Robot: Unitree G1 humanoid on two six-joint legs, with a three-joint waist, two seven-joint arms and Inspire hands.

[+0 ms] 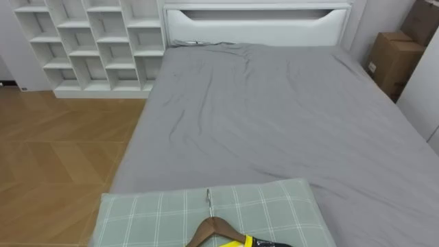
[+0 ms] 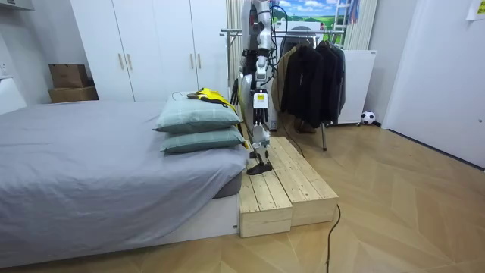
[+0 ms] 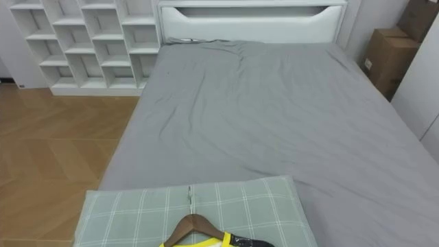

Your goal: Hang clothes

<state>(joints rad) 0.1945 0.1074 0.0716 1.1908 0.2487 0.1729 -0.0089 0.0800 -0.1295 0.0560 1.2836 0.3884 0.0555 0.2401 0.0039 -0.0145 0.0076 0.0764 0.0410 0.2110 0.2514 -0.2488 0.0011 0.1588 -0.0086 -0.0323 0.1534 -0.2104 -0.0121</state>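
A wooden hanger (image 1: 214,228) with a metal hook lies on a green checked pillow (image 1: 151,213) at the near end of the bed. A yellow and black garment (image 1: 257,242) lies on the hanger at the picture's lower edge. In the room view the garment (image 2: 208,95) lies on top of two stacked pillows (image 2: 198,115). I stand on a wooden platform (image 2: 284,186) at that end of the bed and face it. My left hand (image 2: 260,73) is by my side. A clothes rack (image 2: 307,72) with dark clothes stands behind me.
The bed's grey sheet (image 1: 274,116) stretches ahead to a white headboard (image 1: 254,24). A white shelf unit (image 1: 89,44) stands at the far left, cardboard boxes (image 1: 394,58) at the far right. White wardrobes (image 2: 151,45) line the wall, and a ball (image 2: 367,118) lies on the floor.
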